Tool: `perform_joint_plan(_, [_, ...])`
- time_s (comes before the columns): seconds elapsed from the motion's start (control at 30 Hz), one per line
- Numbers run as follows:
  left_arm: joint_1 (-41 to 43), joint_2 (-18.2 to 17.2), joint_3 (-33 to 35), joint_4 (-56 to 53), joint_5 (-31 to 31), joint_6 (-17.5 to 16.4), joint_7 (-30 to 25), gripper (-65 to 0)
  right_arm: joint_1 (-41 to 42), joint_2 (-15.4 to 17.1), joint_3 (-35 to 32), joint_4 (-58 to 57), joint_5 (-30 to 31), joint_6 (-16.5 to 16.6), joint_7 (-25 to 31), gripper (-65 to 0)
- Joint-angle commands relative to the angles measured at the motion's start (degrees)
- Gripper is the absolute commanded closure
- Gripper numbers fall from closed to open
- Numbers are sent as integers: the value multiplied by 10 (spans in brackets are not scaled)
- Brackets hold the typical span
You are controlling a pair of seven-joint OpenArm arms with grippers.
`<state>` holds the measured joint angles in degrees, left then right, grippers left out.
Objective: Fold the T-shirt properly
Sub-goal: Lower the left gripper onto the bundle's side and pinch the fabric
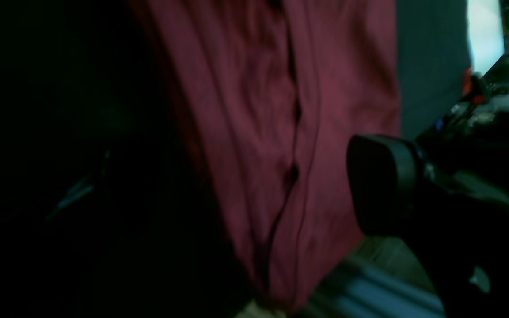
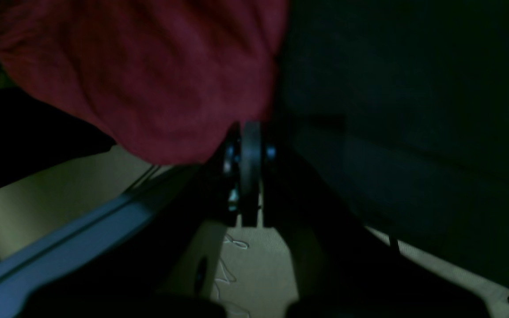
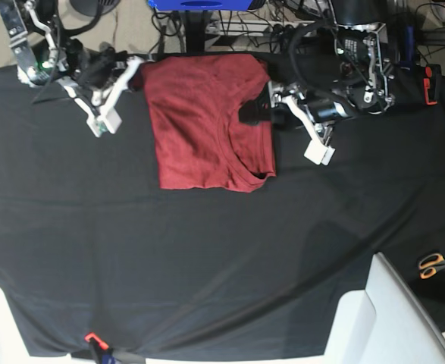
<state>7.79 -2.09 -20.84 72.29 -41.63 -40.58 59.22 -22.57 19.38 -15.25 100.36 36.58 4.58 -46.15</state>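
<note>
While the shirt (image 3: 207, 125) lies folded into a tall rectangle at the 12 o'clock end of the surface (image 3: 207, 265), its long axis runs 12 to 6 o'clock. Left fingers (image 3: 254, 111) are spread wide at its 3 o'clock edge, holding nothing. Right fingers (image 3: 133, 72) are pressed together at the 10 o'clock corner; whether they pinch cloth I cannot tell. Both arms sit equally near, so a lengthwise fold probably comes next.

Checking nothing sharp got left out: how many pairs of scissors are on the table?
1: orange-handled scissors near the right edge of the black table cloth, far from the brick-red T-shirt. Others may lie outside the view.
</note>
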Motion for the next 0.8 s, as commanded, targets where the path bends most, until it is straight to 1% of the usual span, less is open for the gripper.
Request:
perform_joint_plan(0.0, [-1,-1,14,-10,21,6,10,-638,1,4,10,17,7,7,8,-2])
perform_joint_plan(0.1, [-17,-1,62,-31,21,6,-5,-638,-6,6,26,17,7,7,8,-2])
perform_joint_plan(0.27, [-36,5,107,-77,21,6,-48,-637,-7,6,32,17,7,7,8,-2])
perform_joint_plan(0.3, [-42,6,114,-93,21,6,-53,-634,-7,7,32,17,7,7,8,-2])
perform_joint_plan(0.33, [-48,6,119,-107,21,6,-56,-611,-7,7,32,17,7,7,8,-2])
perform_joint_plan(0.37, [-52,6,123,-115,21,6,-56,-569,-7,7,32,17,7,7,8,-2])
perform_joint_plan(0.4, [-56,6,123,-121,21,6,-56,-497,-7,7,32,17,7,7,8,-2])
perform_joint_plan(0.43, [-57,7,122,-126,21,6,-56,-411,-6,7,32,17,7,7,8,-2])
perform_joint_plan(0.53, [-66,7,119,-125,21,6,-56,-84,-5,7,32,17,7,7,8,-2])
perform_joint_plan(0.57, [-74,6,119,-128,24,6,-53,0,-4,7,33,17,7,7,8,-2])
perform_joint_plan(0.7, [-97,5,125,-141,24,6,-50,0,-5,7,55,16,6,7,8,-2])
perform_joint_plan(0.77, [-114,4,126,-146,25,6,-26,0,-6,7,67,16,6,7,8,-2])
